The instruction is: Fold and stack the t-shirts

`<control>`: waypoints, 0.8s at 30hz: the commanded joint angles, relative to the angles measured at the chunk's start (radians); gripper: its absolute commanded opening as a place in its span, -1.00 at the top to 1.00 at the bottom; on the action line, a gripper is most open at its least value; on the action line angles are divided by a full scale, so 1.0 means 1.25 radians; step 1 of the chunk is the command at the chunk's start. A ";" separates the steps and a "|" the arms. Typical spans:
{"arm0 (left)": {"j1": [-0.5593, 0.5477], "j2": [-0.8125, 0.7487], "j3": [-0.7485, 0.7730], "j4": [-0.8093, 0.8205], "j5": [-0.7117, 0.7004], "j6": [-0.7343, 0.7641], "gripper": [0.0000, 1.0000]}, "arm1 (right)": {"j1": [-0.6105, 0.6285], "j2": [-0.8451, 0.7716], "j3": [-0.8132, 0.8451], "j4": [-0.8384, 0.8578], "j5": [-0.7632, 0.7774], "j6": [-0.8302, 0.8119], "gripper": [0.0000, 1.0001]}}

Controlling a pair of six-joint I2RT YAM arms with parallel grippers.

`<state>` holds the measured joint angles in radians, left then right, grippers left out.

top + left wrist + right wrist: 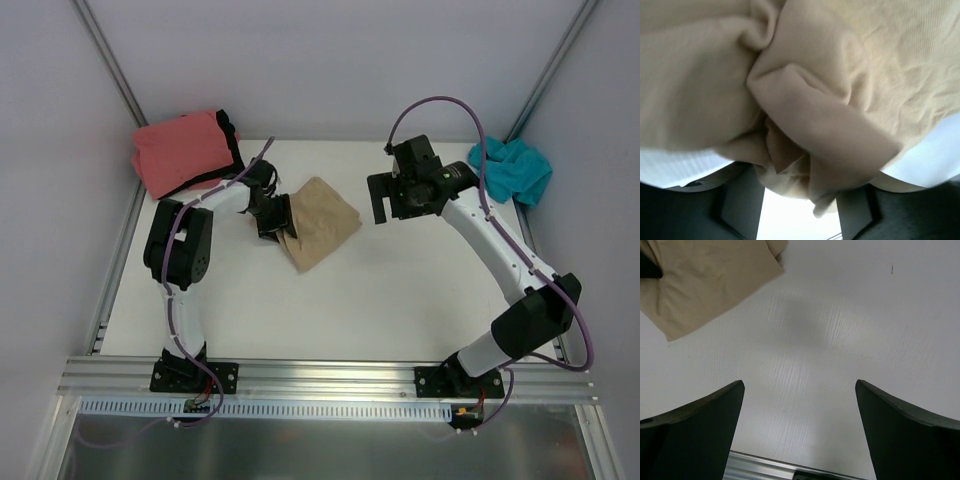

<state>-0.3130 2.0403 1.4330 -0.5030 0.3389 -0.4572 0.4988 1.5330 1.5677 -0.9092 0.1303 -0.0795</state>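
Observation:
The tan t-shirt (322,224) lies folded into a rough diamond on the white table (400,300), left of centre. My left gripper (272,218) sits at the shirt's left corner. In the left wrist view its dark fingers (742,200) stand apart, with a bunched fold of the tan t-shirt (840,75) loose between them. My right gripper (385,200) hovers open and empty to the right of the shirt. The right wrist view shows bare table between the right gripper's (800,385) fingers and the tan t-shirt (705,280) at top left.
A coral-pink t-shirt (180,150) lies over a black one (231,135) at the back left corner. A crumpled teal t-shirt (512,168) sits at the back right. An aluminium rail (330,375) runs along the near edge, and grey walls close the sides.

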 commanded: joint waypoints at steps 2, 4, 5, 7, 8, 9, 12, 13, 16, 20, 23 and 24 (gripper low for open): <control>-0.001 -0.102 -0.059 0.042 -0.078 -0.040 -0.06 | -0.005 0.011 0.054 0.008 -0.013 -0.010 -0.99; -0.002 -0.119 -0.097 0.051 -0.105 -0.056 -0.08 | -0.006 0.014 0.061 0.006 -0.016 -0.014 -0.99; -0.004 -0.145 -0.113 0.056 -0.138 -0.060 -0.08 | -0.006 0.017 0.065 0.005 -0.018 -0.016 -0.99; -0.007 -0.174 -0.157 0.076 -0.180 -0.075 -0.09 | -0.006 0.023 0.069 0.002 -0.020 -0.019 -0.99; -0.009 -0.202 -0.185 0.082 -0.213 -0.077 -0.08 | -0.008 0.027 0.070 0.001 -0.022 -0.019 -0.99; -0.010 -0.217 -0.198 0.094 -0.224 -0.080 -0.08 | -0.008 0.028 0.069 0.001 -0.024 -0.019 -0.99; -0.011 -0.247 -0.228 0.104 -0.264 -0.086 -0.08 | -0.006 0.031 0.065 0.002 -0.037 -0.017 -0.99; -0.012 -0.256 -0.242 0.108 -0.266 -0.089 -0.07 | -0.009 0.033 0.064 0.003 -0.043 -0.016 -0.99; -0.013 -0.274 -0.271 0.142 -0.301 -0.105 -0.07 | -0.008 0.035 0.066 0.003 -0.051 -0.016 -0.99; -0.012 -0.271 -0.296 0.211 -0.275 -0.141 -0.05 | -0.008 0.040 0.065 0.000 -0.059 -0.017 -0.99; -0.013 -0.273 -0.331 0.278 -0.217 -0.184 0.03 | -0.009 0.039 0.064 -0.004 -0.059 -0.019 -0.99; -0.013 -0.281 -0.351 0.304 -0.206 -0.197 0.03 | -0.009 0.039 0.061 -0.004 -0.058 -0.020 -0.99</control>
<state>-0.3218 1.7306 1.0409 -0.2390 0.0402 -0.6273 0.4938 1.5833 1.6127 -0.9096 0.0677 -0.0906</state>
